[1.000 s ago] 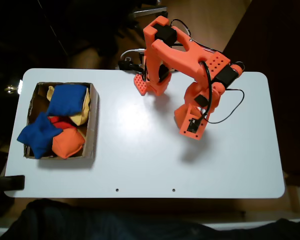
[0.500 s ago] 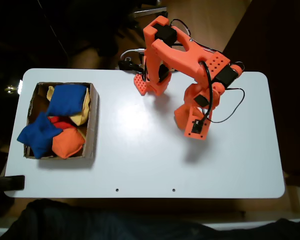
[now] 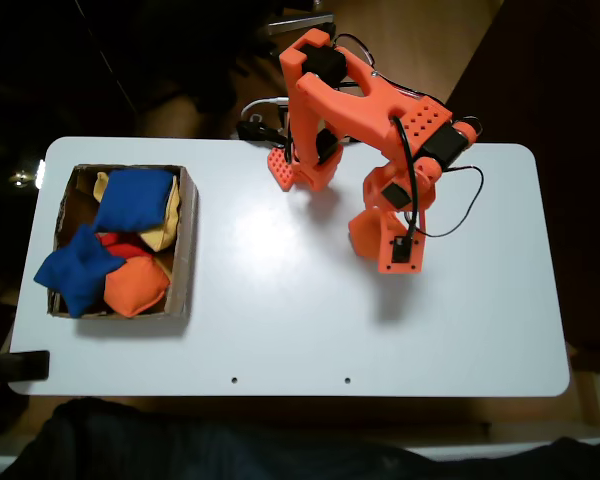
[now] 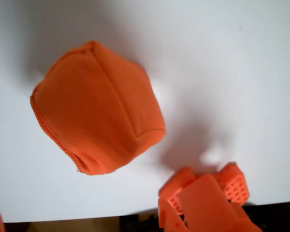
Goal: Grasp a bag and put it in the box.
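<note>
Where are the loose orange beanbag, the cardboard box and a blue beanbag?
Orange beanbag (image 4: pixel 99 108), wrist view, its middle.
Cardboard box (image 3: pixel 188 240), fixed view, right wall.
Blue beanbag (image 3: pixel 132 198), fixed view, its middle.

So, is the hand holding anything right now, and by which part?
Nothing appears to be held. In the wrist view the orange bag lies free on the white table, with no finger touching it.
</note>
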